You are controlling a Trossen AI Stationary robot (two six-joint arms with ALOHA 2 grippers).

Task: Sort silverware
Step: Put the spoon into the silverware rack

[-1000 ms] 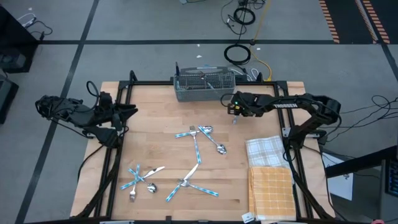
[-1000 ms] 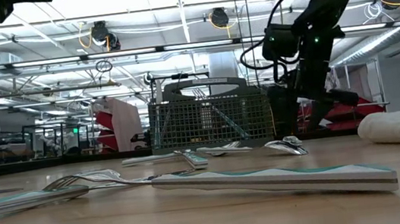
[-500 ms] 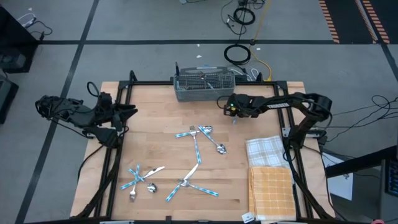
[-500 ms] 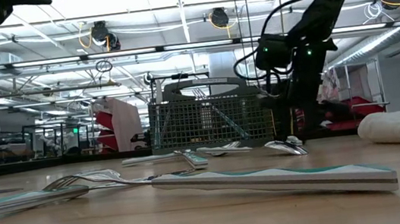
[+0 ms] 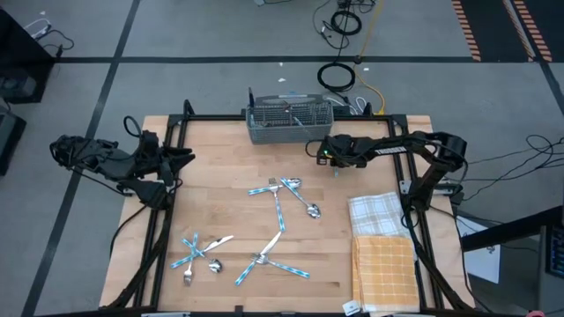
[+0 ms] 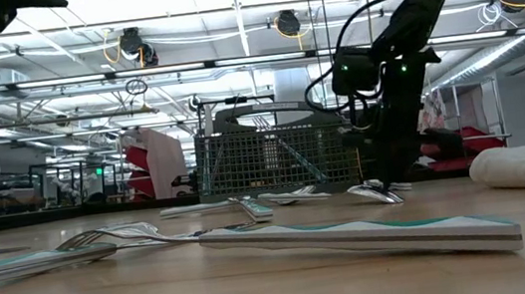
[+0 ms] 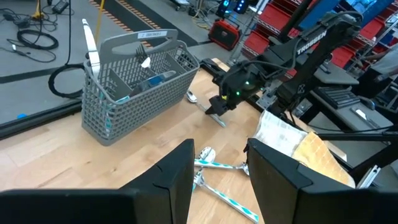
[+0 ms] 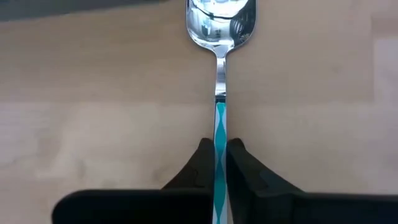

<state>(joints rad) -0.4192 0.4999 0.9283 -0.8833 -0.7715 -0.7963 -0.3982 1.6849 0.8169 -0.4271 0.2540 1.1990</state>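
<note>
The right gripper (image 8: 219, 163) has its two dark, wedge-shaped fingers (image 8: 200, 163) pinched tight on the slim teal-patterned handle of a spoon (image 8: 220, 37). The spoon's polished oval bowl mirrors the room and lies over the pale, fine-grained wooden table (image 8: 93, 93). Seen from above, this gripper (image 5: 332, 162) sits just in front of the right end of the grey wire-mesh basket (image 5: 289, 123), a boxy caddy that already has a few pieces standing in it. Out from there, the remaining forks, spoons and knives (image 5: 280, 210), shiny heads on striped blue handles, lie scattered across the middle and near-left of the table. Two folded checked cloths (image 5: 381, 238), one white, one orange, lie to the right. The left gripper (image 7: 219, 163) waits at the left edge, fingers apart and holding nothing.
</note>
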